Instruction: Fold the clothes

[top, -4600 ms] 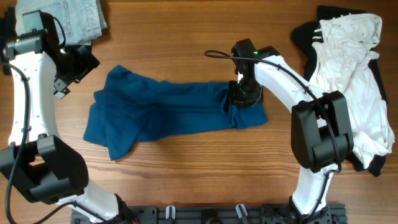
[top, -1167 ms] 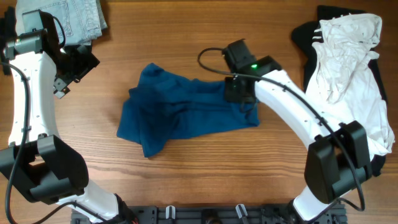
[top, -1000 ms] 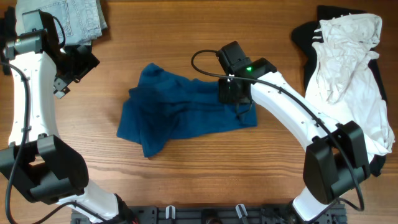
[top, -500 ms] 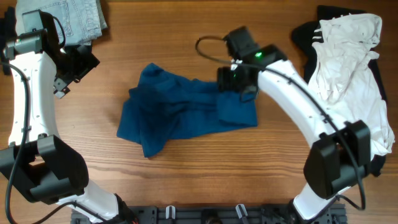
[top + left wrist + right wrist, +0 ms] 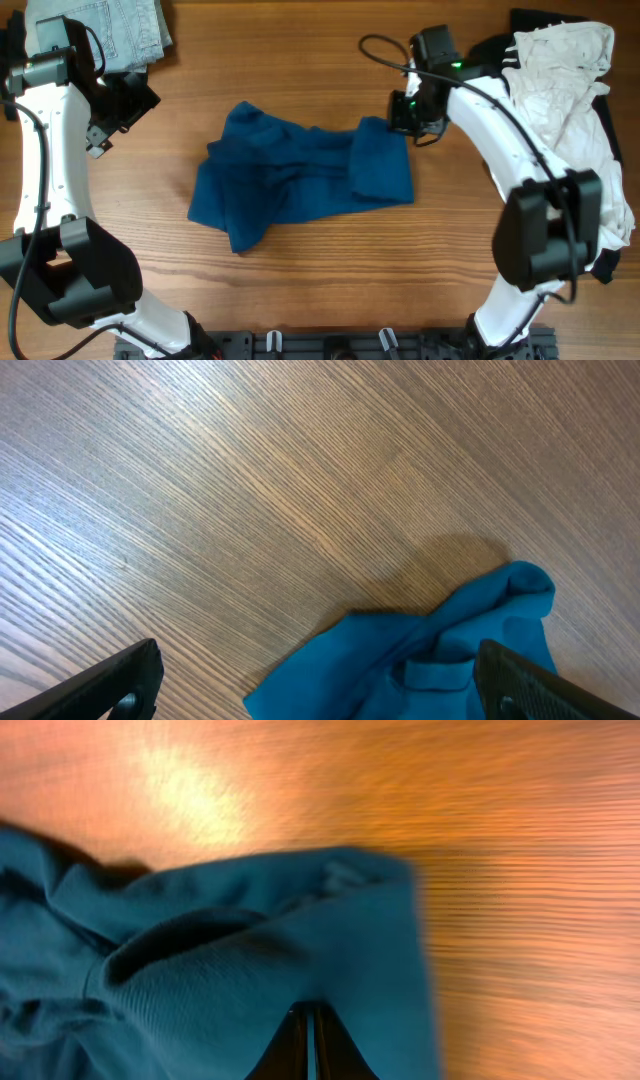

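Where the T-shirt [image 5: 290, 180] sits: bunched up in the middle of the counter [image 5: 300, 290], not folded yet
left jaws: spread wide, empty, off to the shirt's left
right jaws: pressed together at its right-hand corner, maybe pinching cloth, too blurry to say

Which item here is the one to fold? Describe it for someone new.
On the wooden table, look at its middle. The dark blue T-shirt lies there crumpled. It is the only deep blue cloth: the pale denim sits at the far left corner, the white garment at the right edge.
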`<state>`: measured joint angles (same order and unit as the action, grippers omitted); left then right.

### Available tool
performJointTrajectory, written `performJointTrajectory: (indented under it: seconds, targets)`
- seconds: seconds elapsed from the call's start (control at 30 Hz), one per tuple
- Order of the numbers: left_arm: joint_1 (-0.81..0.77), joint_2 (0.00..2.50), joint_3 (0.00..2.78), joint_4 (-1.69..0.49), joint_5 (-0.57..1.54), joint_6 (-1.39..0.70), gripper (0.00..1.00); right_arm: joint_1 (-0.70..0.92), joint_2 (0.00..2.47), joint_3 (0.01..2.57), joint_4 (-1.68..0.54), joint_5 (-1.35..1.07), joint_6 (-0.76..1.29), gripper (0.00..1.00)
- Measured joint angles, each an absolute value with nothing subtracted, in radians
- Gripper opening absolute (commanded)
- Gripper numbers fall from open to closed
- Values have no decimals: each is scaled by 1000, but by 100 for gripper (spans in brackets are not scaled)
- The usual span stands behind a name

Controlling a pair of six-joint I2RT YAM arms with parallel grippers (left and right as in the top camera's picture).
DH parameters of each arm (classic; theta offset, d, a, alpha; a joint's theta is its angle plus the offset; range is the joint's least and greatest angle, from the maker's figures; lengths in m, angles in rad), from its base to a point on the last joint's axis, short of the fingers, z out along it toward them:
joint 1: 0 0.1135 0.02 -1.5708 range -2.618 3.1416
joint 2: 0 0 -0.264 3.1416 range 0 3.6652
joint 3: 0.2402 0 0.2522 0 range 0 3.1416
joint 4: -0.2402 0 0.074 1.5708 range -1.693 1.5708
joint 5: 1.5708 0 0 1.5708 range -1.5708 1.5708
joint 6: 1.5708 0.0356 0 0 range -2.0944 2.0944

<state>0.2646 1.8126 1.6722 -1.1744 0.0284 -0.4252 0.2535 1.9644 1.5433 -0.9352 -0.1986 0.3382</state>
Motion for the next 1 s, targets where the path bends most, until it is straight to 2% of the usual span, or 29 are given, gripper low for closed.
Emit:
performJointTrajectory:
  seconds: [0.2, 0.47, 0.57, 0.77, 1.0]
  targets:
    - [265, 1813, 1672, -1179, 28, -425, 100, 297, 2077, 1542, -881, -311, 334, 4]
    - [265, 1813, 1672, -1182, 28, -425, 100, 304, 2083, 1552, -901, -336, 312, 5]
    - [265, 1813, 1672, -1183, 28, -425, 100, 298, 2057, 1561, -941, -331, 302, 13]
    - [265, 1813, 1672, -1183, 28, -425, 100, 294, 1963, 1580, -941, -328, 263, 10]
    - [265, 1813, 1672, -1185, 28, -425, 100, 294, 2020, 1583, -908, -454, 209, 10]
